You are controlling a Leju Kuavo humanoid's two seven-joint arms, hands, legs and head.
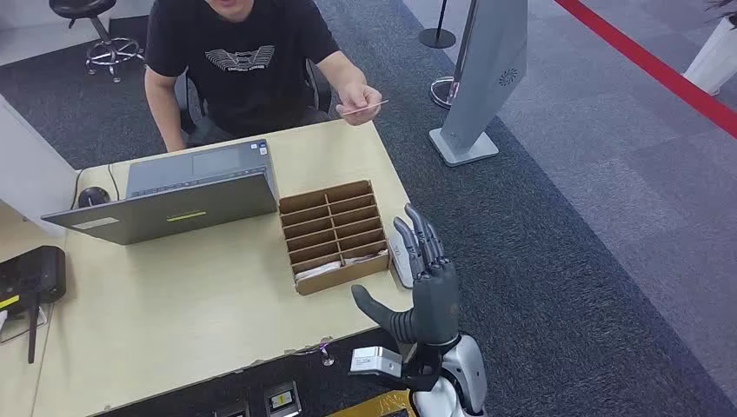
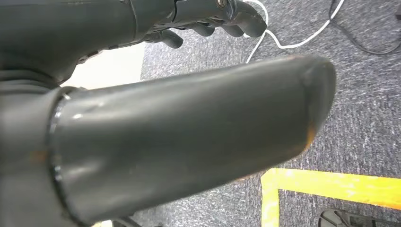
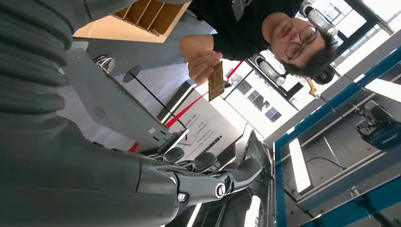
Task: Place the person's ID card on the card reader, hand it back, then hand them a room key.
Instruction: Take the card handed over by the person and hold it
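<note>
A person in a black T-shirt (image 1: 239, 61) sits across the table and holds out the ID card (image 1: 365, 109) past the table's far right corner. The card (image 3: 216, 81) looks tan in the right wrist view. My right hand (image 1: 426, 278) is raised at the table's right edge with its fingers (image 3: 208, 177) apart, holding nothing, well short of the card. A flat white card reader (image 1: 401, 261) lies at that edge, partly behind my fingers. A wooden compartment box (image 1: 335, 234) holds white cards in its front row. My left hand (image 2: 189, 142) hangs over the carpet, holding nothing.
An open grey laptop (image 1: 174, 187) and a mouse (image 1: 91, 196) sit at the table's far left, a black router (image 1: 30, 278) at its left edge. A grey sign stand (image 1: 482, 78) rises right of the table. A yellow floor line (image 2: 331, 184) marks the carpet.
</note>
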